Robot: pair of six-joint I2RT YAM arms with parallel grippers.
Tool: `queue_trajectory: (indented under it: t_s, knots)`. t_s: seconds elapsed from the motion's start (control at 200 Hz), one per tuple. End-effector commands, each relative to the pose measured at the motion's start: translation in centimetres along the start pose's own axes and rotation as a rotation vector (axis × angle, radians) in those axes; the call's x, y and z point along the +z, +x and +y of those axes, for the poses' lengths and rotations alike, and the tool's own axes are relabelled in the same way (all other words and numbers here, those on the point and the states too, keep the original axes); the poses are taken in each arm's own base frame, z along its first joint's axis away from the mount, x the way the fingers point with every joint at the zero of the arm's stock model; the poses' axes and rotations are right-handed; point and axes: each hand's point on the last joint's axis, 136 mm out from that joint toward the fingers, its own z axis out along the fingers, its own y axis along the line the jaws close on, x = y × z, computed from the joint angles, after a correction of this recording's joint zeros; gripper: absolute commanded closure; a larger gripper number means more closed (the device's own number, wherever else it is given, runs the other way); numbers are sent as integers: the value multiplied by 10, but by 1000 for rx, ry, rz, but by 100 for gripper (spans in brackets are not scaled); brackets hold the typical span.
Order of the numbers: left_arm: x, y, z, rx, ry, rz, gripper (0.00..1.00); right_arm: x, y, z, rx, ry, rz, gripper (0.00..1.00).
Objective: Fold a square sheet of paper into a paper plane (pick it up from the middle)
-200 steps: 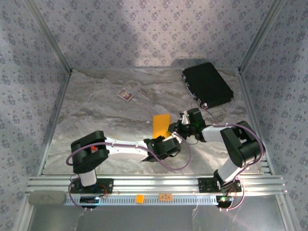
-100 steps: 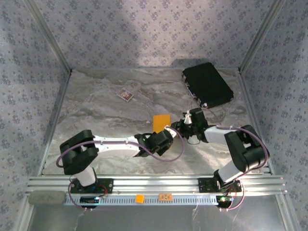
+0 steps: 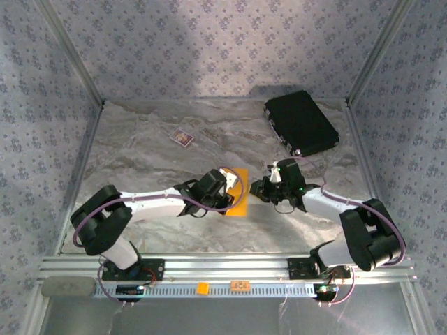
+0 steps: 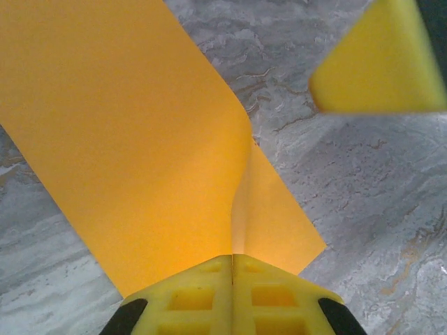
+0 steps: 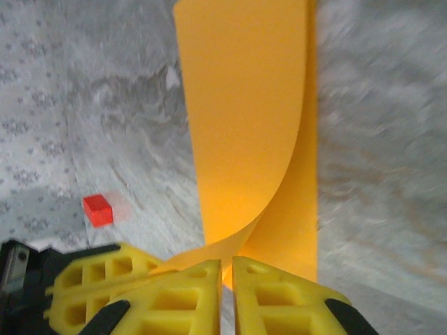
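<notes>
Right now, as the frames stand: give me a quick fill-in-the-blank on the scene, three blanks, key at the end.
1. The left gripper is ___ on the thin orange-yellow sheet of paper.
2. The flat black rectangular case lies at the far ___ corner of the marble-pattern table.
3. In the right wrist view, the small block on the table is coloured ___.
Missing words: shut; right; red.

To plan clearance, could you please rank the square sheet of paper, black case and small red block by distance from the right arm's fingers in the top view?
1. square sheet of paper, right at them, left side.
2. black case, far right corner.
3. small red block, far left.
</notes>
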Motion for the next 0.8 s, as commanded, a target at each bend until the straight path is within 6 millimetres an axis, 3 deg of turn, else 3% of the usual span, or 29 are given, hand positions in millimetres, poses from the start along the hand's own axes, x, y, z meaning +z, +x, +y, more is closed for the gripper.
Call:
queue_trajectory:
  t_s: [0.0, 0.155, 0.475, 0.795]
  knots:
    - [-6, -12, -12, -36, 85, -35, 100, 14, 13, 11, -17, -25, 49, 88]
    - [-5, -11, -9, -55, 91, -29, 96, 31, 17, 21, -41, -28, 78, 89]
    - [0, -8, -4, -94, 116, -15, 86, 44, 16, 10, 14, -23, 79, 91]
    - [2, -9, 2, -104, 116, -22, 90, 42, 15, 7, 25, -19, 73, 91]
